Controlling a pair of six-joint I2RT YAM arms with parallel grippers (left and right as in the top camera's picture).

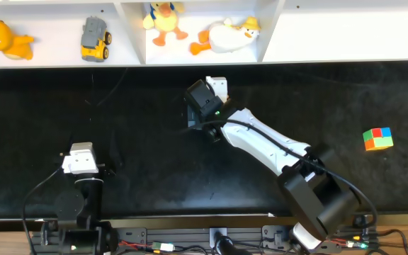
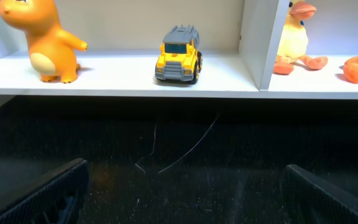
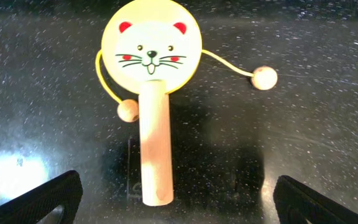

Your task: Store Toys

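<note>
Right gripper (image 3: 178, 208) hangs over the cat-face rattle drum (image 3: 151, 56), jaws wide apart, handle lined up between them. Looks staged for a handle grab. Rattle lies flat on the tabletop (image 1: 119, 142), mid-width near the far edge, just before the shelf (image 1: 204, 65). Duck (image 1: 165, 21) and truck (image 1: 94, 39) sit shelved; colour cube (image 1: 377, 139) waits near the right edge. Left gripper (image 2: 185, 196) is parked near-left, also spread, facing the shelf.
</note>
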